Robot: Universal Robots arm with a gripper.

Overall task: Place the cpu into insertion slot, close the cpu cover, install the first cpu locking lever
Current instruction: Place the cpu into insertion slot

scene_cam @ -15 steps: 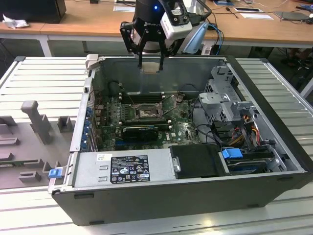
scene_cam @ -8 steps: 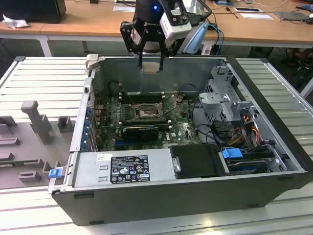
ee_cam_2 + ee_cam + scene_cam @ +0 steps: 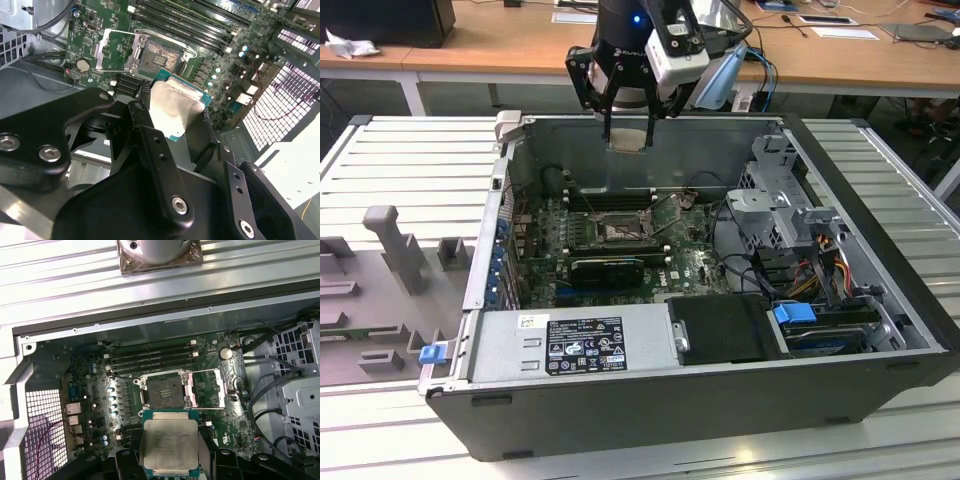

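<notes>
We watch the jaws clenched on the cpu (image 3: 169,446), hovering over the open computer case (image 3: 700,410). Inside, on the green board (image 3: 692,255), the insertion slot (image 3: 164,392) lies uncovered, the cpu cover (image 3: 206,387) flipped open beside it.

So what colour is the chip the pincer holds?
The cpu is pale silver with a teal-green rim; clearest in the first wrist view.
</notes>
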